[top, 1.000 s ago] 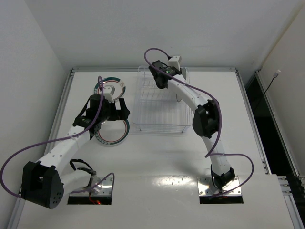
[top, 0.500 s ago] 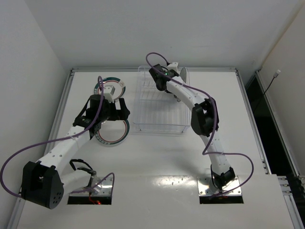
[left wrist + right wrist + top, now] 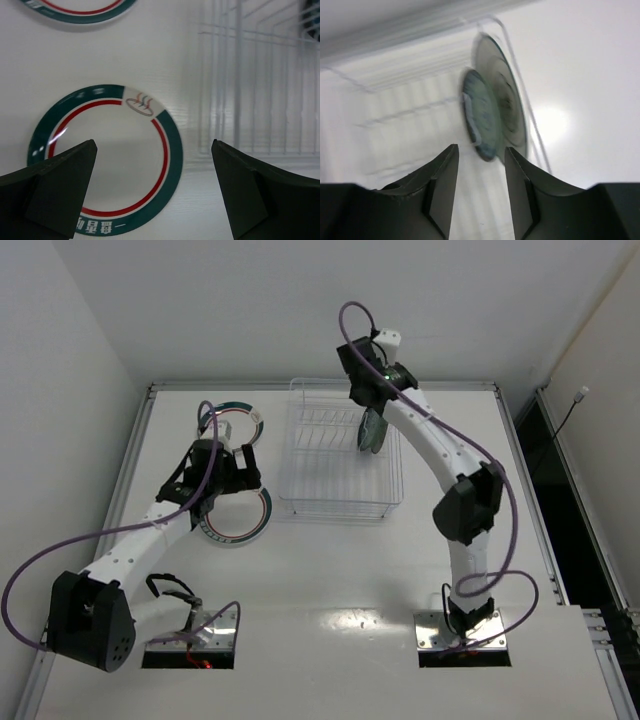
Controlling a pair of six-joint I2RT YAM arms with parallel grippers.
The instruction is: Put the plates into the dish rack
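Two plates stand upright in the back right of the clear dish rack (image 3: 335, 490): the small teal patterned plate (image 3: 480, 120) and behind it the larger grey-green plate; they show as one group in the top view (image 3: 375, 430). My right gripper (image 3: 368, 400) (image 3: 480, 192) is partly open and still opening, its fingers right at them. The white plate with red ring and green rim (image 3: 240, 525) (image 3: 105, 160) lies flat on the table left of the rack. My left gripper (image 3: 238, 480) (image 3: 155, 195) hangs wide open above it, empty. A second teal-rimmed plate (image 3: 240, 418) (image 3: 75, 7) lies farther back.
The rack's wall and upright dividers (image 3: 250, 75) stand close to the right of the left gripper. The white table (image 3: 330, 580) has raised edges, and walls close it in at the back and left.
My right arm has lifted out of the rack's back. My left gripper has shifted slightly left over the red-ringed plate.
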